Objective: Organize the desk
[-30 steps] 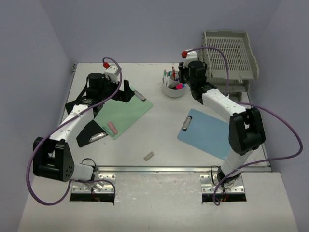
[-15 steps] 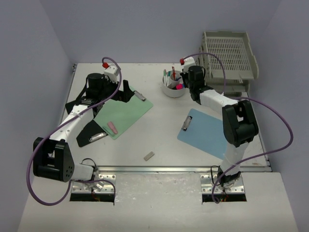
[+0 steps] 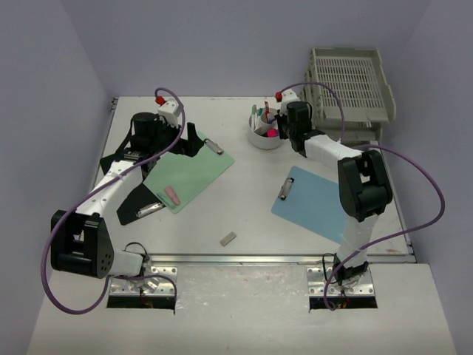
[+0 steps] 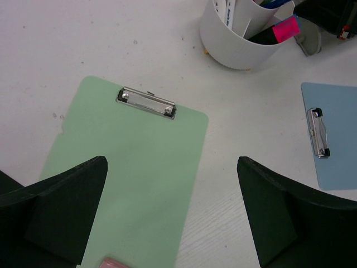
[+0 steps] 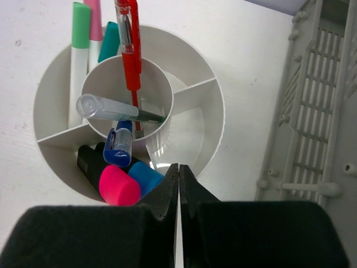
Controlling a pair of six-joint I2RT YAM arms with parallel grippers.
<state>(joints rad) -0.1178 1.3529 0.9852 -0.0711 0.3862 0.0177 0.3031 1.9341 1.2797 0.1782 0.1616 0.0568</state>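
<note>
The white desk (image 3: pixel 244 207) holds a green clipboard (image 3: pixel 191 174) (image 4: pixel 134 162) with a pink eraser (image 3: pixel 171 195) on it. A blue clipboard (image 3: pixel 314 203) (image 4: pixel 334 139) lies at the right. A white pen holder (image 3: pixel 264 137) (image 5: pixel 215 111) (image 4: pixel 240 42) stands at the back with pens and markers in it. My left gripper (image 3: pixel 185 140) (image 4: pixel 172 162) hangs open over the green clipboard's back edge, with nothing between its fingers. My right gripper (image 3: pixel 277 127) (image 5: pixel 179 167) is shut and empty just above the holder's near rim.
Grey stacked paper trays (image 3: pixel 351 85) (image 5: pixel 318 111) stand at the back right, close to the right wrist. A black clipboard (image 3: pixel 137 203) lies under the left arm. A small grey block (image 3: pixel 228 238) sits near the front rail.
My right gripper has closed on nothing. The right arm's elbow has swung up and toward the holder. The left arm has stayed put.
</note>
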